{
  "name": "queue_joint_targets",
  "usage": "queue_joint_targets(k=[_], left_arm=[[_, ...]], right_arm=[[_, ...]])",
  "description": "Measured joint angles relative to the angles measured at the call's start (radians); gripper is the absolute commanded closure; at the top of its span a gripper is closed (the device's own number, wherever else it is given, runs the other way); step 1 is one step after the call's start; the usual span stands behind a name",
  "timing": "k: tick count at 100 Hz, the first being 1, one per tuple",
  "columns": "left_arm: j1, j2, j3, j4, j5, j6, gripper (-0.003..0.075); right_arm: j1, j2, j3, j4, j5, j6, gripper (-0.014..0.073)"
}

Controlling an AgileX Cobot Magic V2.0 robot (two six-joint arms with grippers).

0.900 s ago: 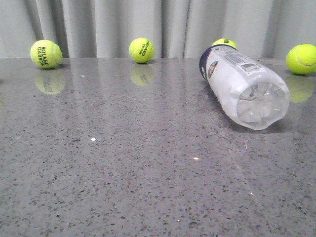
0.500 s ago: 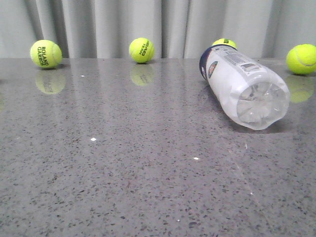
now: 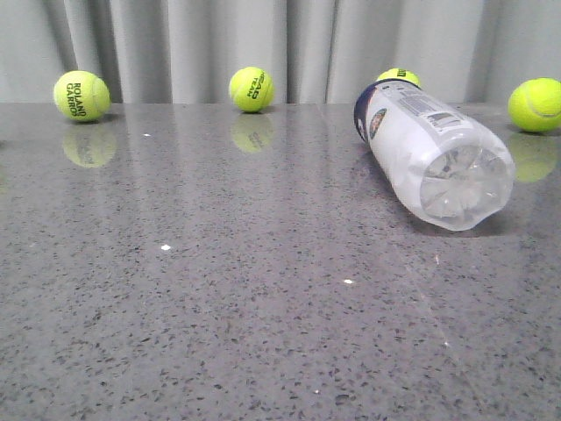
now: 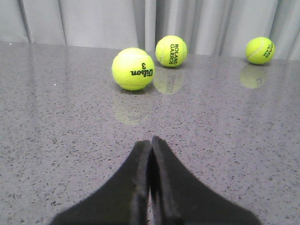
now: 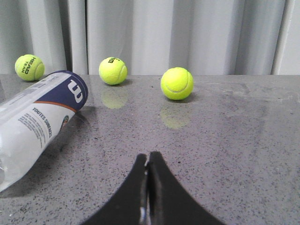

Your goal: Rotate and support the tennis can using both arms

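Tennis can (image 3: 429, 158): lying on its side, right part of grey table (image 3: 219, 289), clear base nearest. Left gripper (image 4: 150, 146): fingers pressed together, holding nothing. Right gripper (image 5: 147, 159): likewise, beside the can

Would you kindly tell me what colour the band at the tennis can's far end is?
Navy, on the tennis can; clearest in the right wrist view.

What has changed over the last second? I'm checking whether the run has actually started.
Nothing visibly changed. The tennis can lies on its side on the table as before, and the front view shows neither hand touching it.
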Motion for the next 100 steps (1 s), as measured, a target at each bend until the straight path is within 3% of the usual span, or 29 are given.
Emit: queue_joint_targets(k=[25, 53, 100], left_arm=[[0.000, 0.000, 0.000, 0.000, 0.000, 0.000, 0.0740], [0.000, 0.000, 0.000, 0.000, 0.000, 0.000, 0.0740], [0.000, 0.000, 0.000, 0.000, 0.000, 0.000, 0.0740]], right_arm=[[0.000, 0.000, -0.050, 0.000, 0.030, 0.000, 0.0662], [0.000, 0.057, -0.325, 0.000, 0.360, 0.000, 0.0662], [0.000, 0.481, -0.726, 0.002, 0.770, 0.000, 0.0662]])
